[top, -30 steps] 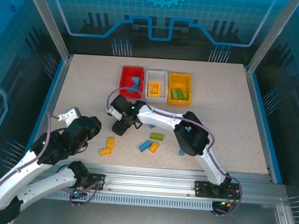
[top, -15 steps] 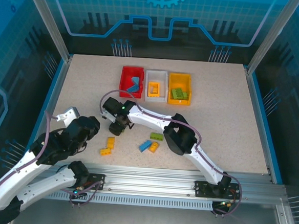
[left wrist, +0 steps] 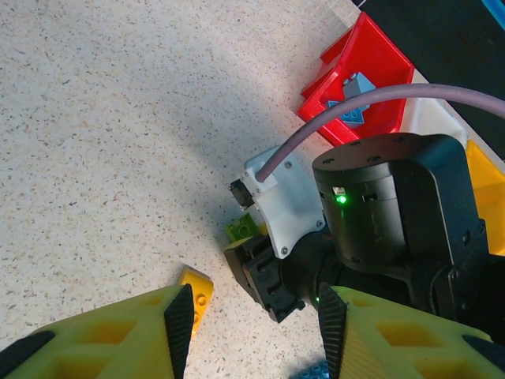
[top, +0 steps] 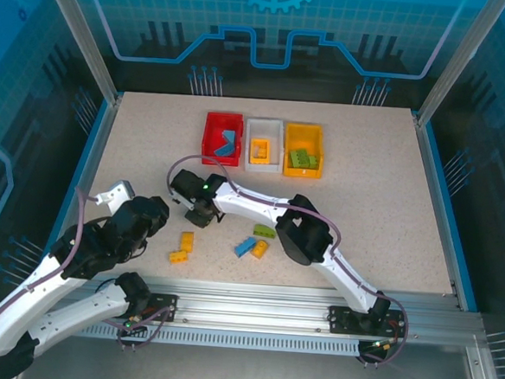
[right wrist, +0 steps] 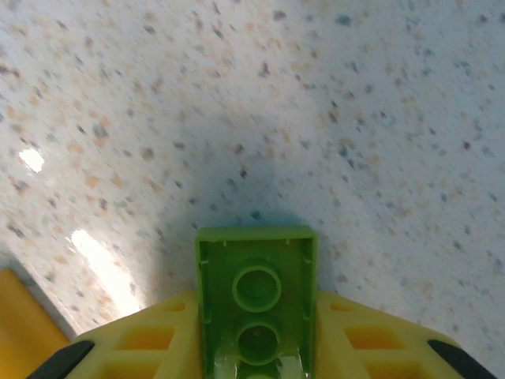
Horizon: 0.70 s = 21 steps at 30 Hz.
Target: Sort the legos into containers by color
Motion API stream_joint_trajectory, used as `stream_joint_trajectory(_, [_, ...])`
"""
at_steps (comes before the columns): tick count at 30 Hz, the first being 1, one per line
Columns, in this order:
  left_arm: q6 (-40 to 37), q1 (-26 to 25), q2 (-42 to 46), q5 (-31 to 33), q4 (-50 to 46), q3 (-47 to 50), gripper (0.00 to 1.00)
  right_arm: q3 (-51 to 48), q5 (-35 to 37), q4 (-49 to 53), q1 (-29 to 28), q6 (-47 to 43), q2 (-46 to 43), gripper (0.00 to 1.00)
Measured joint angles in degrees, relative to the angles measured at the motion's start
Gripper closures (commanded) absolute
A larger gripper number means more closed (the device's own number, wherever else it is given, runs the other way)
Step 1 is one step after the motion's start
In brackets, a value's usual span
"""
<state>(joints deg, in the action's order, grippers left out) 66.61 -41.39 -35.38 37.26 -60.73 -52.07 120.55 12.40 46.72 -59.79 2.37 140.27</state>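
Three bins (top: 266, 123), five legos (top: 264, 231) loose on the table (top: 365, 189), two arms (top: 251, 202)

- The right arm (top: 260, 206) stretches left across the middle, the right gripper (top: 201, 212) pointing down, jaws pinching a lime green lego (right wrist: 256, 264).
- The left gripper (left wrist: 254, 320) hovers near left, jaws apart.

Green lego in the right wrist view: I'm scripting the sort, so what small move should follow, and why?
Probably lift the right tool straight up: its fingers clasp the green lego near the table, and the yellow-orange bin with green bricks stands farther back.
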Motion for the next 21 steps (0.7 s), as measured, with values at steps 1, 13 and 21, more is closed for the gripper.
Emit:
stream_joint_trajectory(1, [-0.63,0.00,-0.26,-0.07,0.46,0.00,0.51,-1.53,0.31,-0.07,0.22,0.35,-1.07,0.69])
stream_joint_trajectory(13, [-12.92,0.00,-18.27,-14.62,19.04,-1.27,0.50,-19.76,-0.33,-5.68,15.91,8.11,-30.10,0.69])
stream_joint_trajectory(21, [-20.15,0.00,-42.23,-28.26,33.46,-13.09,0.50,-19.69,-0.55,-6.62,34.62,14.80,-30.51,0.68])
